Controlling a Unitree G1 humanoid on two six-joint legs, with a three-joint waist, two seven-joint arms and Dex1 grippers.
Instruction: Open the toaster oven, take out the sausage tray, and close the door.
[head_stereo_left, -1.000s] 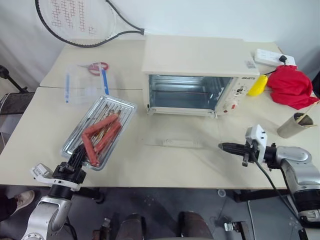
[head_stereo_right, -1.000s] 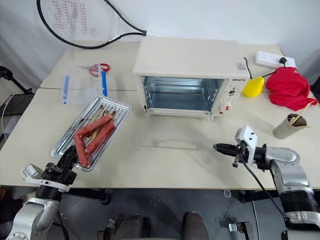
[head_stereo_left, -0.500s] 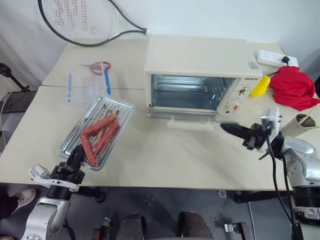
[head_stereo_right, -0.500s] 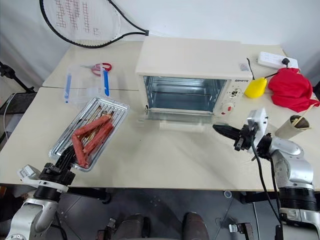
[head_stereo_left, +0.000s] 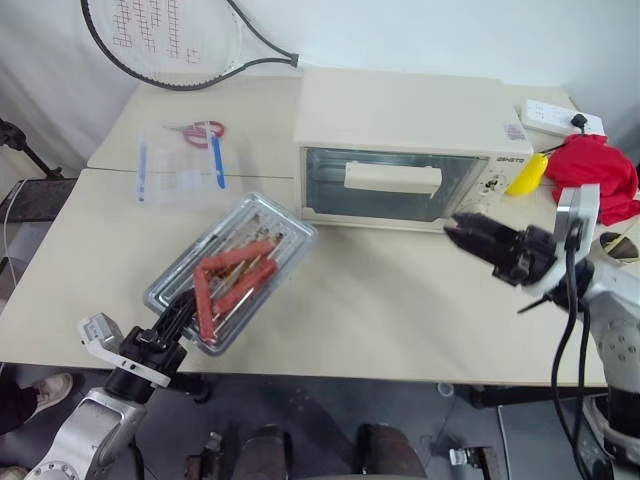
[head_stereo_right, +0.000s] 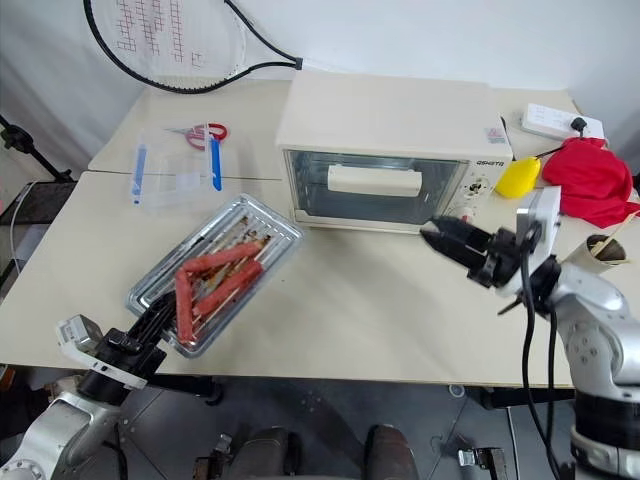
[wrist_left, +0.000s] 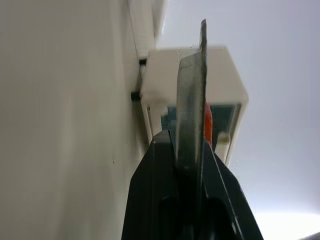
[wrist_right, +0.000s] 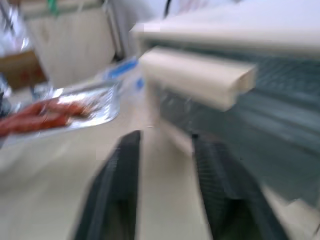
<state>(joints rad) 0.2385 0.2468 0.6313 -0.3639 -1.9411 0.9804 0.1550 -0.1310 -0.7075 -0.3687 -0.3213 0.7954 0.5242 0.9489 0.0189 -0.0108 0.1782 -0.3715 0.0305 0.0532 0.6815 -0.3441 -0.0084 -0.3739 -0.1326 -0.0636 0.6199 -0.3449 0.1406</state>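
Observation:
The cream-white toaster oven (head_stereo_left: 400, 110) stands at the back of the table, its glass door (head_stereo_left: 330, 185) upright and shut, with the bar handle (head_stereo_left: 393, 178) facing me. My right gripper (head_stereo_left: 470, 232) hovers open just off the oven's front right corner, with nothing between its fingers (wrist_right: 122, 175); the handle (wrist_right: 197, 75) is just ahead of them. The silver sausage tray (head_stereo_left: 232, 272) with several reddish sausages lies tilted at the front left. My left gripper (head_stereo_left: 170, 325) is shut on its near edge, and in the left wrist view the fingers (wrist_left: 150, 180) pinch the tray's rim (wrist_left: 190, 110).
A tennis racket (head_stereo_left: 170, 45) is at the back left. Behind the tray sit a clear plastic box with blue strips (head_stereo_left: 175, 172) and red scissors (head_stereo_left: 197, 129). Right of the oven are a yellow object (head_stereo_left: 527, 172), a red cloth (head_stereo_left: 595, 165) and a power strip (head_stereo_left: 560, 115).
The door has swung up from flat on the table to shut. My right gripper rose with it and opened. The tray's far end swung right in my left gripper.

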